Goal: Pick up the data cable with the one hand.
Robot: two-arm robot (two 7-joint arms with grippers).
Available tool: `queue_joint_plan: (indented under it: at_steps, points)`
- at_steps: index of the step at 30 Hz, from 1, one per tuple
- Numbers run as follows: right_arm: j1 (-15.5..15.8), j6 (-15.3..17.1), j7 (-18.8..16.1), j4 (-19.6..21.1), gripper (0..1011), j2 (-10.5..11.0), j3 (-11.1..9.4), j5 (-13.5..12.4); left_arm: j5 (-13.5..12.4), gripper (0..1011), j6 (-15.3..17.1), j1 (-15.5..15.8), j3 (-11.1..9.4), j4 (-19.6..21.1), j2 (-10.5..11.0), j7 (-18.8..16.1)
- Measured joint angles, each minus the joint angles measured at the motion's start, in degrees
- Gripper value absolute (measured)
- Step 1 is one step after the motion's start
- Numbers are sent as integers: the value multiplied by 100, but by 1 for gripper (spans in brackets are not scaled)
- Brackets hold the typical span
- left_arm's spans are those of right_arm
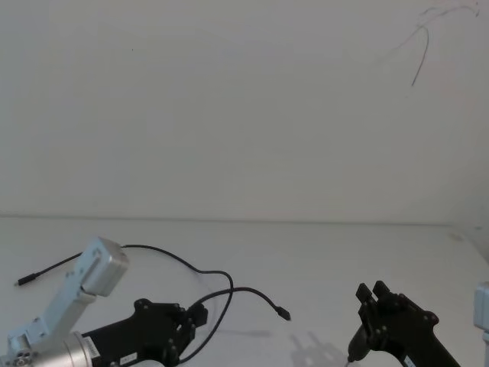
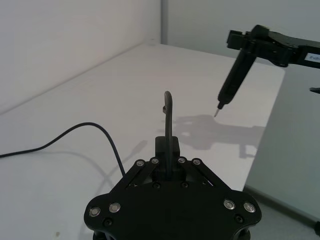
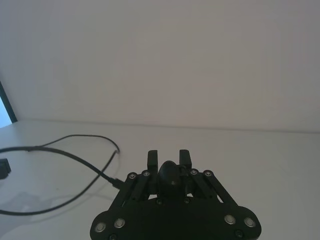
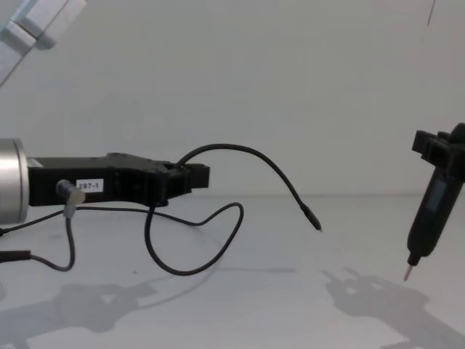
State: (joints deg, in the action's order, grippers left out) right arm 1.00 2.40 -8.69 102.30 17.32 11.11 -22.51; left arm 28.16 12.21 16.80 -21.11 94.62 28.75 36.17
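Pinching the cable (image 4: 218, 146) between fingers (image 2: 160, 145) pressed tight on it, the left gripper (image 4: 202, 177) hangs above the table (image 4: 276, 305); ahead of the fingertips the cable arcs up, then droops to its plug (image 4: 314, 220), which is clear of the tabletop; behind and beneath the fingers it sags in a loose loop and trails back along the table; well to the side of the plug, the right gripper (image 1: 372, 294) has its fingers (image 3: 152, 159) clamped on a black pointed tool (image 4: 429, 211), tip down, just above the table.
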Motion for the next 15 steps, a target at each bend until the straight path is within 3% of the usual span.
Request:
queue_joint_plan:
  at_steps: [15]
  points:
    - [-223, -91, -161, -280, 251, -124, 21, 35, 33, 35, -98, 74, -200, -24, 8, 155]
